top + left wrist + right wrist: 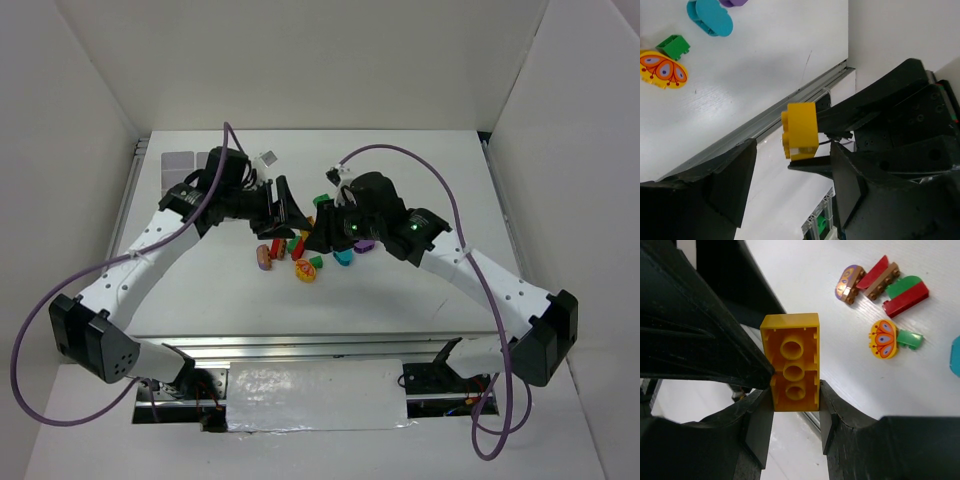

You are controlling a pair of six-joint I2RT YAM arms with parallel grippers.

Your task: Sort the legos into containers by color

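Observation:
A yellow brick (792,360) is clamped between the pads of my right gripper (796,407), held up over the table. My left gripper (793,165) faces it with its fingers (730,185) on either side of the same yellow brick (800,130), gaps showing on both sides. The two grippers meet mid-table, left (292,212) and right (322,232). Loose legos lie below them: a purple-brown oval (264,256), a butterfly-printed yellow oval (306,270), a teal piece (342,257) and a red one (297,245). A pale divided tray (178,166) lies at the back left.
A green brick (674,46) lies beside the butterfly oval (662,70). Red, brown and green pieces (905,294) cluster near the purple-brown oval (849,284). A metal rail (765,127) runs along the table's near edge. White walls enclose the table.

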